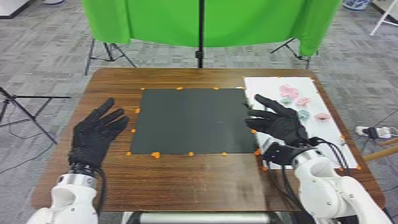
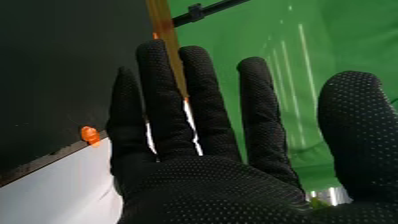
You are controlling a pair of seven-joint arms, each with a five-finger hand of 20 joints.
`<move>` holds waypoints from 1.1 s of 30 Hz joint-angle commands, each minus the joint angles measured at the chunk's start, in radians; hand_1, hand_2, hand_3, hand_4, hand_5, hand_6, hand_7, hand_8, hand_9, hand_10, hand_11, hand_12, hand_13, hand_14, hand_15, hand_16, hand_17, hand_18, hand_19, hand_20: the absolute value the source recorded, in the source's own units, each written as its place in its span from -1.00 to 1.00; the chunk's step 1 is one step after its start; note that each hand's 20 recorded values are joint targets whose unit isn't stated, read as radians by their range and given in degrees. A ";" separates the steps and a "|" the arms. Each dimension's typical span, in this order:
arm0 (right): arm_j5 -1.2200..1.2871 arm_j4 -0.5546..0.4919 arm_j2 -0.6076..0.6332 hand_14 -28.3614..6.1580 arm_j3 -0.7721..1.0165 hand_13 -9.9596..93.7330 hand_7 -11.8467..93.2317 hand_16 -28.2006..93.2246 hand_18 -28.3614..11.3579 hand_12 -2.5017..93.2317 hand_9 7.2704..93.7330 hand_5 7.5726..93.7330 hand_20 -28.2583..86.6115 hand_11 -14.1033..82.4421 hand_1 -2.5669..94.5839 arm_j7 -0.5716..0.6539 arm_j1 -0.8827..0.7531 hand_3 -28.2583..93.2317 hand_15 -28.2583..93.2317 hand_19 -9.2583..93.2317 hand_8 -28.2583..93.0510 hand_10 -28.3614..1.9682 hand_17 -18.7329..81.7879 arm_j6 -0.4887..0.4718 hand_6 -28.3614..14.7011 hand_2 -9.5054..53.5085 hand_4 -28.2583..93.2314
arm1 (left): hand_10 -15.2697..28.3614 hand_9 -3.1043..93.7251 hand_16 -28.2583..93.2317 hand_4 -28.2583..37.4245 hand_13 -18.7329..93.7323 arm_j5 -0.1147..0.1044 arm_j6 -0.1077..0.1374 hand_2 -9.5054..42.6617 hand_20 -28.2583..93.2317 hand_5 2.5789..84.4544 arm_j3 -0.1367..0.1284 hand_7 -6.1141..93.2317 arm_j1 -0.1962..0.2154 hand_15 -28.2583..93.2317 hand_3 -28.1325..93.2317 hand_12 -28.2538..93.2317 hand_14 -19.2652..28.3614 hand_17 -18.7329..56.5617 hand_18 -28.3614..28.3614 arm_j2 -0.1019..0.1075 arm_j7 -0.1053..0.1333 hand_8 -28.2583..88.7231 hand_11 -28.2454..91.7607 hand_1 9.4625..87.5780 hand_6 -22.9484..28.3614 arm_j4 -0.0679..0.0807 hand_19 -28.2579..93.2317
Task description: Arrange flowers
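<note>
R hand (image 1: 282, 126): fingers straight, empty, nr. mat (image 1: 191, 120). L hand (image 1: 91, 137): fingers relaxed, empty, beside mat. Flwrs. (image 1: 322, 117) on sheet (image 1: 266, 83).

Flowers (image 1: 321, 117) are laid on sheet (image 1: 266, 84) at right of surface (image 1: 178, 177), mat (image 1: 188, 120) set left of sheet, cloth (image 1: 160, 22) hung behind

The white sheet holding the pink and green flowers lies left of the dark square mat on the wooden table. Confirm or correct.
Wrong side: in the head view, the white sheet holding the pink and green flowers lies right of the dark square mat on the wooden table.
</note>
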 commanded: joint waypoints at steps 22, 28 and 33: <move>-1.047 -0.312 0.217 -0.29 -0.040 0.37 -0.33 -0.38 -0.81 -0.61 0.34 0.13 -0.12 0.20 -0.43 0.791 -0.064 0.81 0.52 0.67 -0.78 -0.36 -0.20 0.286 0.11 -0.61 -0.94 | 0.57 -0.16 -0.69 -0.89 -0.19 0.000 0.004 -0.25 -0.36 -0.07 -0.034 -0.69 0.040 0.36 0.74 -0.37 0.94 -0.73 0.91 0.014 0.018 -0.67 -0.12 -0.58 0.20 -0.033 0.40; -1.345 -0.271 0.220 -0.17 -0.166 0.53 -0.22 -0.34 -0.90 -0.53 0.45 0.29 -0.13 0.48 -0.37 1.003 -0.004 0.77 0.68 0.89 -0.80 -0.26 -0.04 0.068 0.04 -0.69 -0.91 | 0.58 -0.15 -0.69 -0.89 -0.19 0.001 0.002 -0.25 -0.37 -0.07 -0.037 -0.68 0.042 0.36 0.74 -0.36 0.94 -0.73 0.91 0.008 0.013 -0.67 -0.11 -0.59 0.20 -0.032 0.40; -1.501 -0.234 0.227 -0.13 -0.251 0.59 -0.24 -0.31 -0.97 -0.52 0.48 0.33 -0.18 0.50 -0.32 1.094 0.044 0.73 0.69 0.98 -0.77 -0.27 0.06 -0.067 -0.01 -0.77 -0.89 | 0.58 -0.16 -0.69 -0.89 -0.19 0.001 0.003 -0.25 -0.37 -0.07 -0.036 -0.68 0.038 0.37 0.74 -0.36 0.94 -0.73 0.90 0.010 0.013 -0.67 -0.11 -0.59 0.21 -0.033 0.40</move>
